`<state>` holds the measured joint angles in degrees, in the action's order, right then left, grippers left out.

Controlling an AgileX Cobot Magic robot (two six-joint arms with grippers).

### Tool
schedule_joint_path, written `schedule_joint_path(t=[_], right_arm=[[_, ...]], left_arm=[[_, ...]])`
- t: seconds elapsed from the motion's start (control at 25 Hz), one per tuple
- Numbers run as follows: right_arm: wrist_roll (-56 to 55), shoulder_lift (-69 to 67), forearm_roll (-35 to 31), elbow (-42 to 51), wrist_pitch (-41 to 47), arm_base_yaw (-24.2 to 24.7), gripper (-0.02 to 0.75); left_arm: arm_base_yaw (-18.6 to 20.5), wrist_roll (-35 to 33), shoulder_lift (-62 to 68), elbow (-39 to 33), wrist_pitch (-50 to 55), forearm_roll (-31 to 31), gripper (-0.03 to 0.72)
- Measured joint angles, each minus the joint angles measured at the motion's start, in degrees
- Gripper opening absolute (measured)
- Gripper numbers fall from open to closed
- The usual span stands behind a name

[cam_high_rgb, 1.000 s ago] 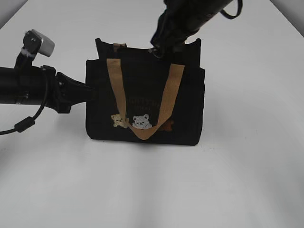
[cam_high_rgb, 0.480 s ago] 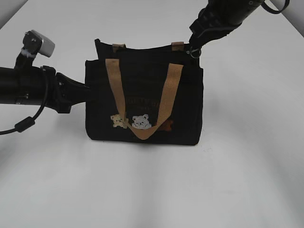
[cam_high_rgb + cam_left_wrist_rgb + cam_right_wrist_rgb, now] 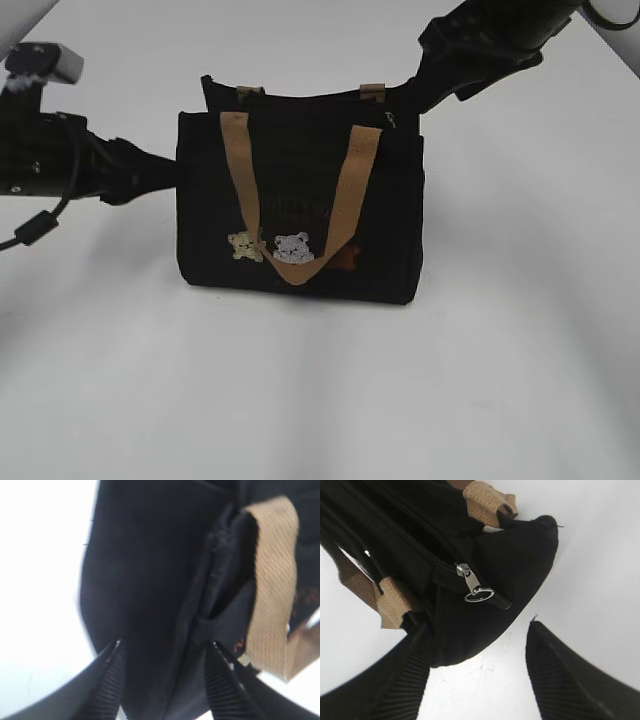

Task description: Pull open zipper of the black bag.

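The black bag [image 3: 300, 215] stands upright mid-table [image 3: 500, 380]. Its zipper [image 3: 470, 582] pull rests at the bag's right end, just released. Right gripper [image 3: 477, 680] jaws spread, empty. Left gripper [image 3: 165, 680] jaws spread beside the bag's left end, gripping nothing.

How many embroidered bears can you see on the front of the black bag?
2 clearly: a tan bear left of the front strap's low point, and a white bear just right of it. A reddish patch beyond the strap may be a third, mostly hidden.
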<state>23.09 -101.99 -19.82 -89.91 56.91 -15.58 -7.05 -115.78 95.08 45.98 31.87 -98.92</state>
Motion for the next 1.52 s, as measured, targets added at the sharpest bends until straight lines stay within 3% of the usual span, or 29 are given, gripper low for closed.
schedule_joint_path(t=[0.16,0.32,0.48,0.64,0.8,1.0,1.24,1.52], right_arm=[[-4.1,3.6,0.7,0.0,3.8,1.1,0.478],[-8.6,7.7,2.8,2.6,8.7,1.3,0.472],[-14.6,15.2,4.8,11.7,10.0,1.3,0.470],[-17.1,26.7,6.6,24.6,10.7,1.3,0.468],[-17.5,40.4,7.0,35.3,11.8,1.3,0.467],[-18.5,59.6,7.7,46.8,12.4,1.3,0.467],[-17.2,77.0,12.0,54.2,13.0,1.3,0.467],[-16.2,93.9,13.0,59.9,12.3,1.3,0.409]], left_arm=[[0.0,17.5,-7.1,0.0,-5.9,3.4,0.431],[0.0,43.8,-14.6,0.0,-8.0,21.9,0.434],[0.0,68.2,-21.7,0.0,-5.4,42.9,0.428],[0.0,86.2,-29.5,-0.3,3.5,60.4,0.410],[0.0,98.7,-39.6,-0.3,13.8,72.1,0.381],[0.0,111.0,-56.5,-0.3,24.4,85.8,0.365],[0.0,114.7,-72.7,-0.3,30.9,98.3,0.362],[0.0,114.9,-82.6,-9.7,30.1,101.5,0.348]])
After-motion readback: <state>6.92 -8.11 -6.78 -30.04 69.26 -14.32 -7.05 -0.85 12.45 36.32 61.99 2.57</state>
